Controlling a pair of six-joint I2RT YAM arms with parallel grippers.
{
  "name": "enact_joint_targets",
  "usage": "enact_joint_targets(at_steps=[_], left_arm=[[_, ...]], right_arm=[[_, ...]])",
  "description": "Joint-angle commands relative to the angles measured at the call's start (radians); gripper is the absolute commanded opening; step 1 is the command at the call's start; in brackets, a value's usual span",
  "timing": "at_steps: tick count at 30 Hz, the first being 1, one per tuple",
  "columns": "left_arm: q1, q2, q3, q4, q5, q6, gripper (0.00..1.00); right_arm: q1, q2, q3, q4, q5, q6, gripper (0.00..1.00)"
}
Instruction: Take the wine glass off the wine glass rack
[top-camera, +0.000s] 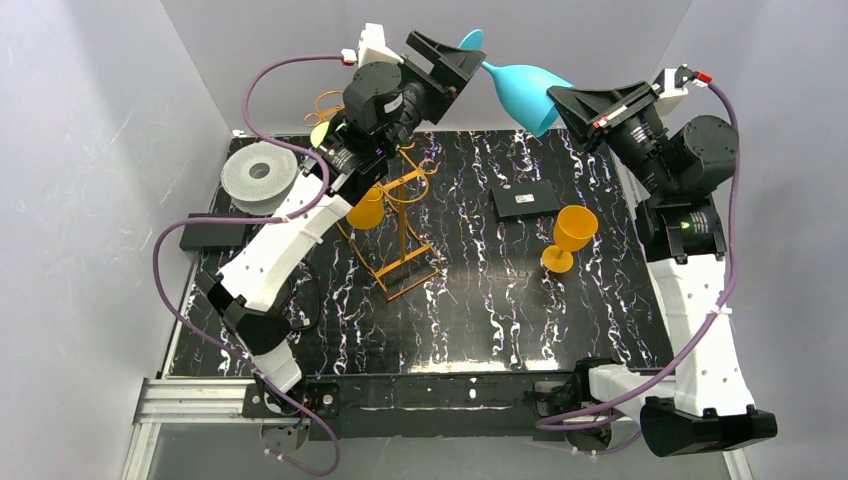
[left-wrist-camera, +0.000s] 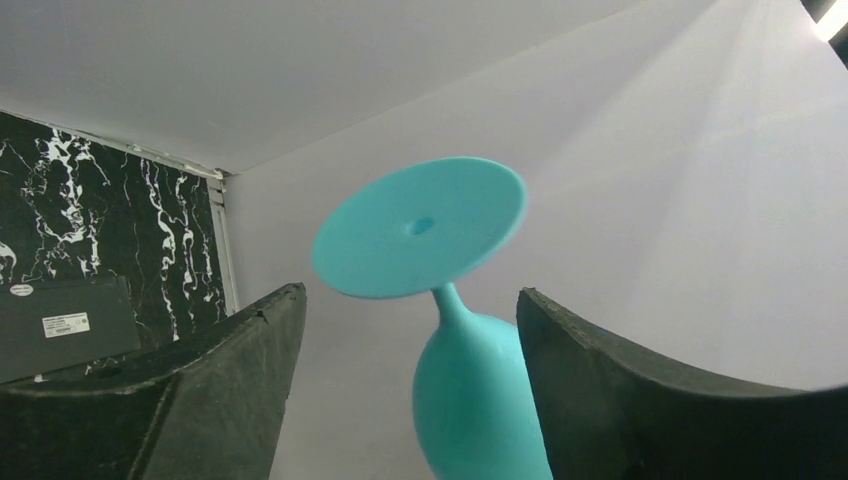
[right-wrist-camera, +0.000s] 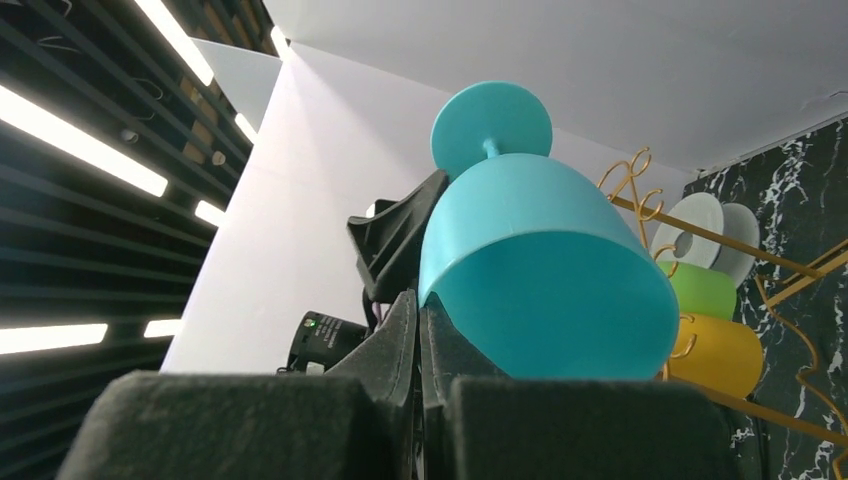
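The teal plastic wine glass (top-camera: 520, 92) is off the orange-gold wire rack (top-camera: 403, 235), the right gripper (top-camera: 555, 102) pinching its rim and the left gripper (top-camera: 462, 60) wide open; setting it down remains.

Left wrist view: we lose the wine glass (left-wrist-camera: 470, 390) bowl at the lower edge. From above, the left arm (top-camera: 290, 245) hides the wine glass rack (top-camera: 403, 235) top.

This is looking like a robotics lab cell: plain white panel walls (top-camera: 90, 150) are enclosing a black, white-veined marble-patterned tabletop (top-camera: 480, 300), a silver aluminium extrusion rail (top-camera: 190, 400) is edging it, and long ceiling strip lights (right-wrist-camera: 80, 140) are glowing overhead.
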Motion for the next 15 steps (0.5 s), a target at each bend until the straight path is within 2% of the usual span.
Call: enact_joint_targets(at_steps=[1, 9, 15], left_arm=[[0.000, -0.107, -0.014, 0.058, 0.035, 0.035, 0.79], [0.000, -0.233, -0.099, -0.046, 0.116, 0.116, 0.93], [0.000, -0.341, -0.083, -0.261, 0.183, 0.318, 0.97]], right_arm=[[-0.001, -0.027, 0.053, -0.098, 0.059, -0.087, 0.01], [-0.001, -0.040, 0.185, -0.362, 0.143, -0.259, 0.01], [-0.002, -0.017, 0.349, -0.622, 0.180, -0.406, 0.01]])
